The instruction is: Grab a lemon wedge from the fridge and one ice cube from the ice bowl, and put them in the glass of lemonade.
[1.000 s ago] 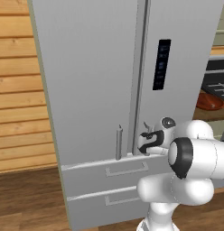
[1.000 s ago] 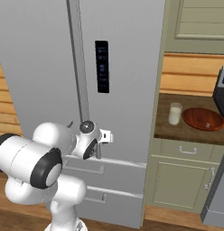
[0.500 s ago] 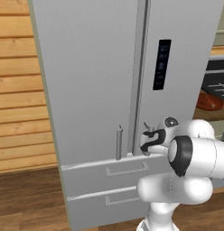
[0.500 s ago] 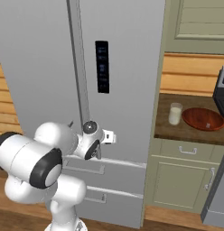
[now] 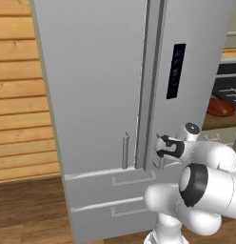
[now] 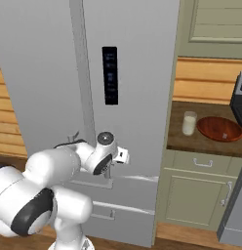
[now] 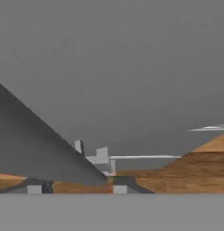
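Now pulling the fridge door handle with the tool closed on it; next, keep pulling, lemon wedge hidden behind the doors.

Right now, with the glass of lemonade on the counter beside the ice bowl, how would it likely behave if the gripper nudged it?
The glass of lemonade looks tall for its narrow base, so it might tip or slosh. Clear, smooth walls suggest it's slippery and fragile. The ice bowl close beside it could block sliding.
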